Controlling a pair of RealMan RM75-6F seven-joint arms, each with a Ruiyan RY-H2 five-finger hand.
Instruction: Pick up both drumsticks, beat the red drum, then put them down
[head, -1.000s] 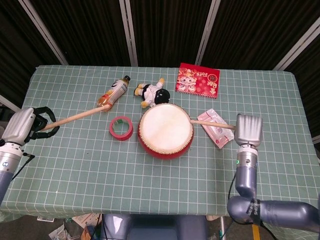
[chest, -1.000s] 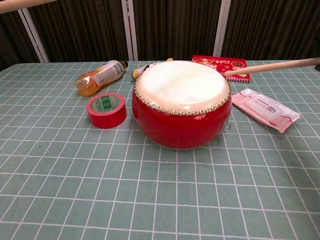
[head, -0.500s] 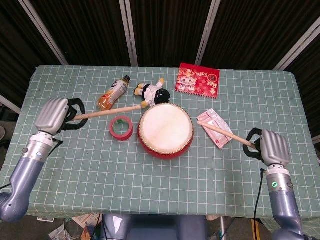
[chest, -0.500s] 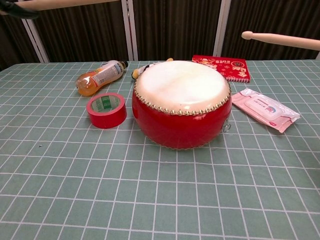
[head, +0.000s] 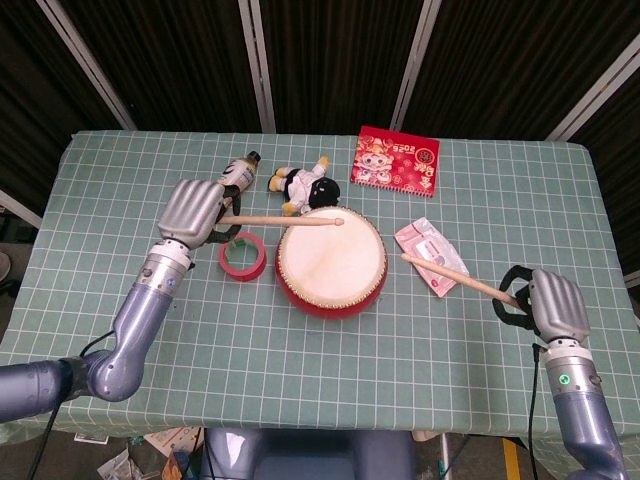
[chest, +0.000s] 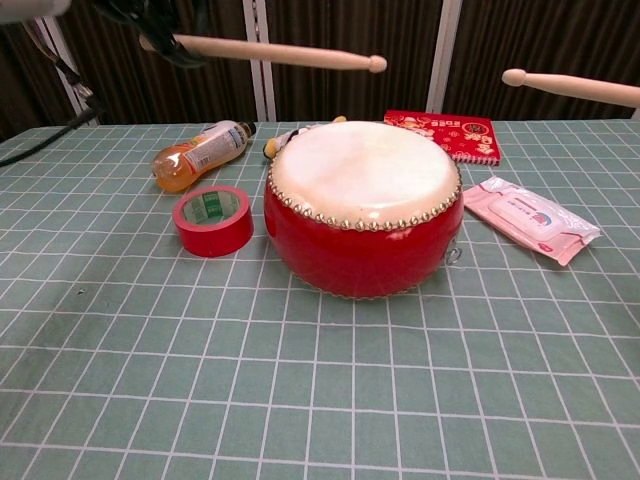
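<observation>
The red drum (head: 331, 260) (chest: 362, 208) with its pale skin sits mid-table. My left hand (head: 193, 211) grips one wooden drumstick (head: 283, 220) (chest: 280, 52); its tip hangs over the drum's far edge, above the skin. At the table's right side my right hand (head: 551, 303) grips the other drumstick (head: 455, 277) (chest: 572, 86), which slants toward the drum with its tip over the wipes packet, short of the drum. In the chest view only a dark part of the left hand (chest: 145, 20) shows, at the top left corner.
A red tape roll (head: 242, 255) (chest: 212, 220) lies left of the drum. Behind stand an orange drink bottle (head: 227, 182) (chest: 199, 154), a plush doll (head: 303, 183) and a red booklet (head: 396, 160) (chest: 442, 130). A pink wipes packet (head: 430, 255) (chest: 530, 218) lies right of the drum.
My left hand has swung rightward toward the drum, carrying its stick's tip over the drumhead. The right hand and its stick have moved up and away from the drum.
</observation>
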